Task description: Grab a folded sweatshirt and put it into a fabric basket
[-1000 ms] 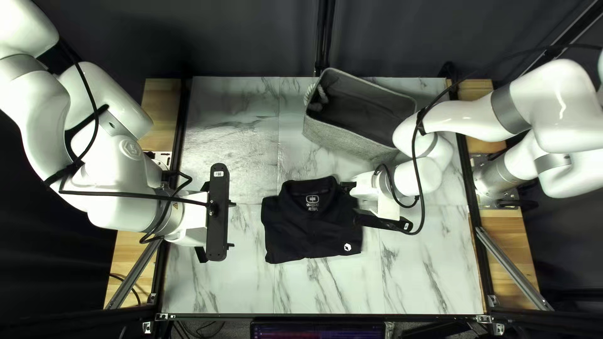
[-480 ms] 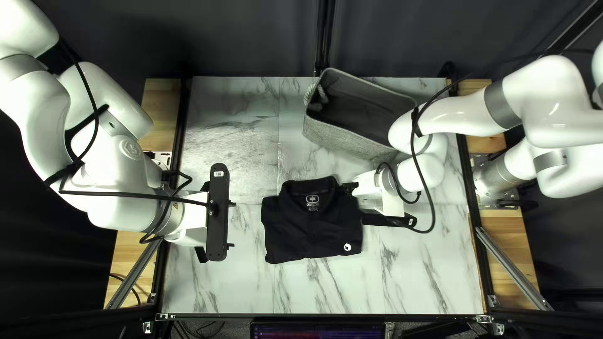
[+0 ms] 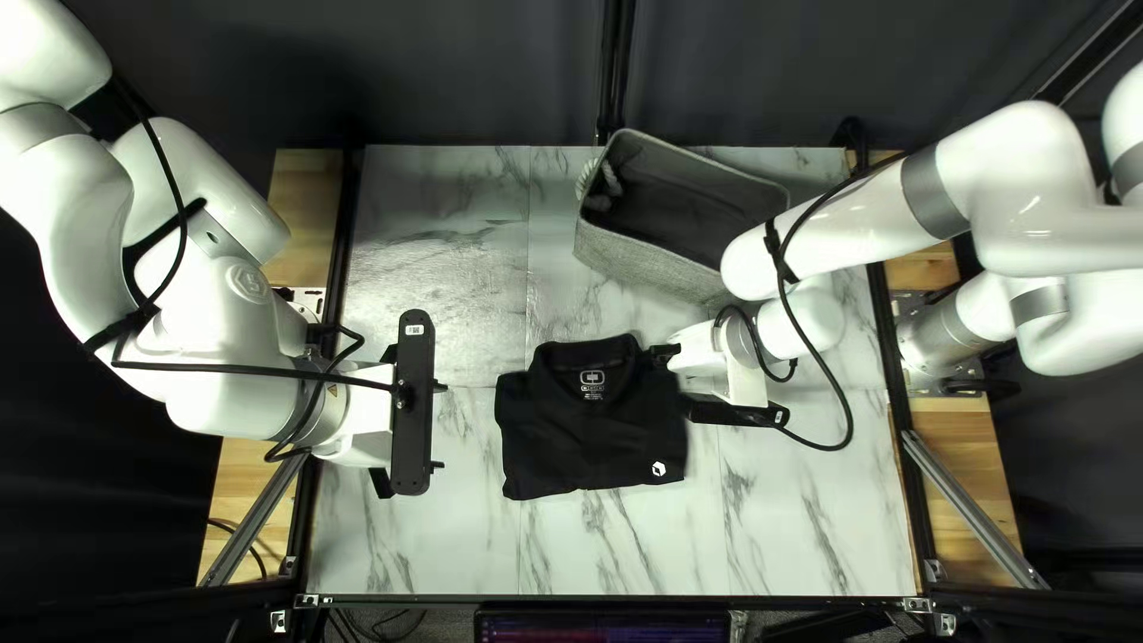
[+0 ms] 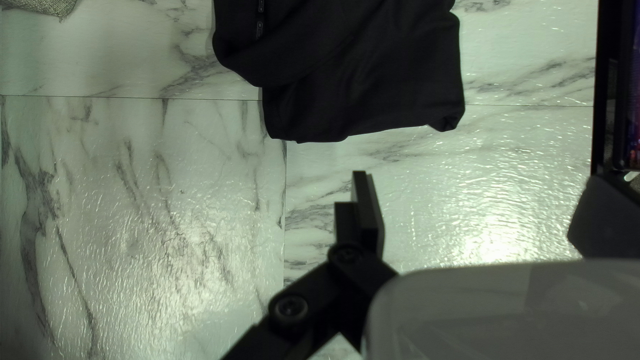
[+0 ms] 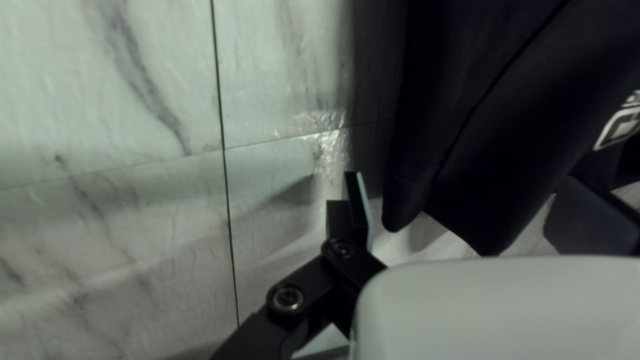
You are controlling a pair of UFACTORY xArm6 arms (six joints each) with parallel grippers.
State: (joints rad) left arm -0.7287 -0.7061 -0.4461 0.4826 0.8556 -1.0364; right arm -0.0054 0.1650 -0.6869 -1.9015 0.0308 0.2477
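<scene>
Left and right jaws open, sweatshirt (image 3: 589,441) partly between right jaws, ahead of left

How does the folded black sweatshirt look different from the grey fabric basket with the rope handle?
The folded black sweatshirt lies flat, while the grey fabric basket stands up on raised walls with an open top. The sweatshirt is black with small white marks; the basket is grey, with a pale rope handle. Both rest on the marble-patterned table.
</scene>
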